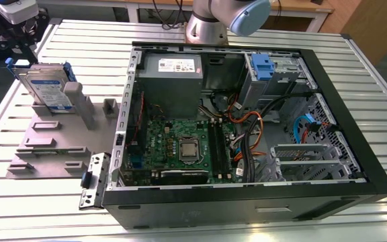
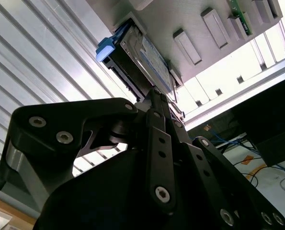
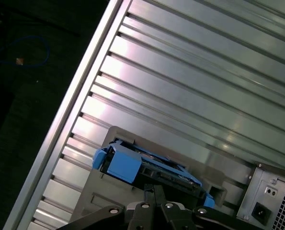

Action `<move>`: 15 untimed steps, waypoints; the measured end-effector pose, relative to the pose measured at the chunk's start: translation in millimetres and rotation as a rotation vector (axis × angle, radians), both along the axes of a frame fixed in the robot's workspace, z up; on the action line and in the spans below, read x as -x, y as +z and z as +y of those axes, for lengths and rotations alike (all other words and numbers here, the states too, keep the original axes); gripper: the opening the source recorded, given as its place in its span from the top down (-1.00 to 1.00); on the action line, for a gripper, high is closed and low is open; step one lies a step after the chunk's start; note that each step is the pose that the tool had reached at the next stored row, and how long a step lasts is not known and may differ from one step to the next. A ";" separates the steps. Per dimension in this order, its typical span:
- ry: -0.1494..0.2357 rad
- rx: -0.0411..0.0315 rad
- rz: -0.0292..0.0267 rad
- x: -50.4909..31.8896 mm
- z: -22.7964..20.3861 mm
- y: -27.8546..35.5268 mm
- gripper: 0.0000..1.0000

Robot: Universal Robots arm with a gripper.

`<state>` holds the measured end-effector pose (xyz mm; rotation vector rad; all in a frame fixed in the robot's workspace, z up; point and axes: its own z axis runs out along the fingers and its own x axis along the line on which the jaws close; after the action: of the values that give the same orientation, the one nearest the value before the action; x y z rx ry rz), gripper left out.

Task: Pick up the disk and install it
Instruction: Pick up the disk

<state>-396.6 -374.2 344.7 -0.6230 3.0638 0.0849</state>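
Observation:
The disk (image 1: 46,88) stands on edge in the grey plastic stand (image 1: 52,136) at the exterior view's left, silver with a white-and-blue label and a blue side bracket. My black gripper (image 1: 15,43) hangs just above and behind its top edge, apart from it. In both wrist views the fingers meet in a point with nothing between them: the gripper (image 2: 154,93) is close to the disk (image 2: 142,55) with its blue tab (image 2: 105,49), and the gripper (image 3: 153,189) points at the disk (image 3: 147,167).
An open black computer case (image 1: 328,101) lies on the slatted metal table (image 1: 382,65), right of the stand. Inside are a grey power-supply box (image 1: 170,75), a motherboard (image 1: 187,146), cables and a drive bay with a blue bracket (image 1: 264,68). The arm's base (image 1: 207,25) stands behind the case.

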 end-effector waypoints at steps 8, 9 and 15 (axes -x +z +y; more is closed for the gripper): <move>0.000 0.0000 0.0000 0.0 0.0 0.0 0.79; 0.000 0.0000 0.0000 0.0 0.0 0.0 0.79; 0.018 0.0000 0.0000 0.0 0.0 0.0 0.79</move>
<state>-396.6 -374.2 344.7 -0.6503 3.0585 0.0852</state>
